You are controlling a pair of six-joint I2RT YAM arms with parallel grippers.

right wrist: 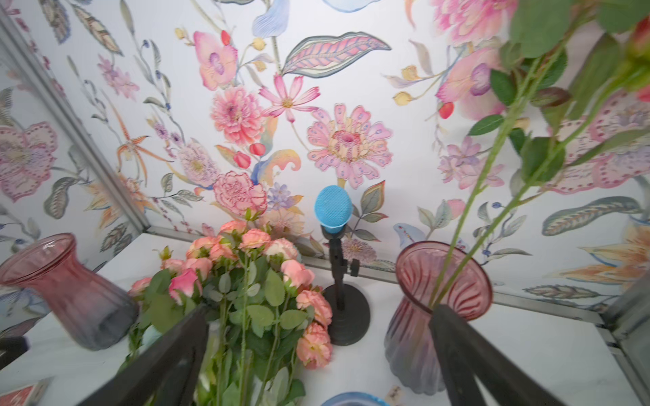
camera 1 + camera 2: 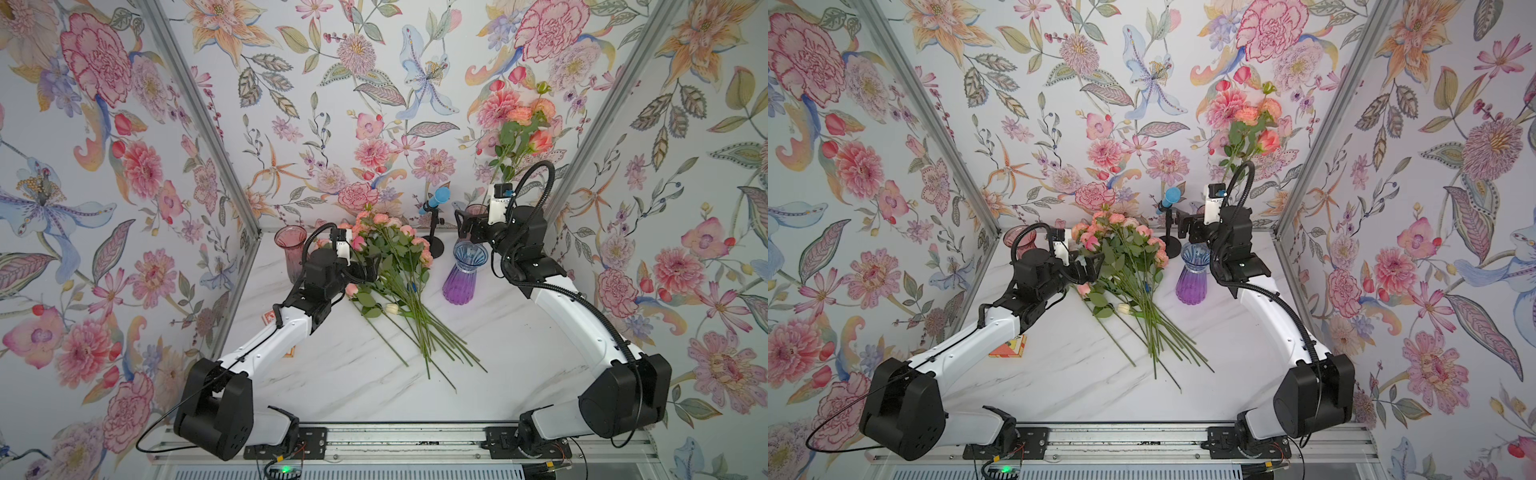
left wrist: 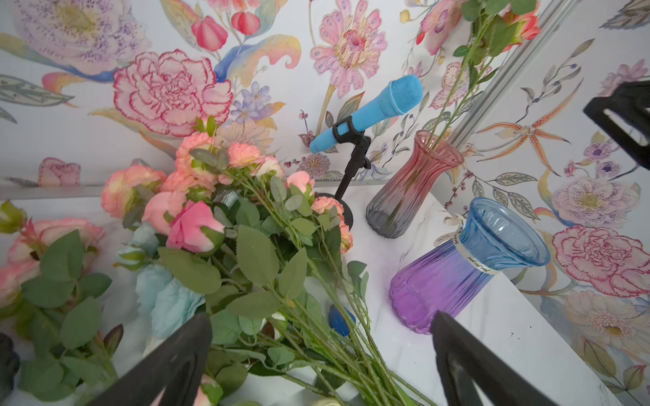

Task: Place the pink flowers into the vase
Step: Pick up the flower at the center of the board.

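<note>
A bundle of pink flowers [image 2: 390,266] [image 2: 1125,257] [image 3: 225,218] [image 1: 246,281] lies on the marble table, blooms toward the back wall and stems fanning forward. My left gripper [image 2: 366,266] [image 2: 1090,266] [image 3: 320,321] hangs open over the bundle's leafy stems, with nothing between its fingers. A pink-to-grey vase [image 3: 411,189] [image 1: 432,316] at the back right holds a few tall pink flowers [image 2: 523,124] [image 2: 1252,124]. My right gripper [image 2: 464,228] [image 2: 1185,226] [image 1: 320,309] stands open and empty just in front of that vase, partly hiding it in both top views.
A blue-and-purple vase [image 2: 466,270] [image 3: 467,267] stands right of the bundle. A second pink vase [image 2: 291,249] [image 1: 70,291] stands at the back left. A blue microphone on a black stand [image 2: 434,203] is at the back. White [image 2: 392,308] and pale-blue blooms [image 3: 165,298] lie in the bundle. An orange card box [image 2: 1009,347] lies under the left arm.
</note>
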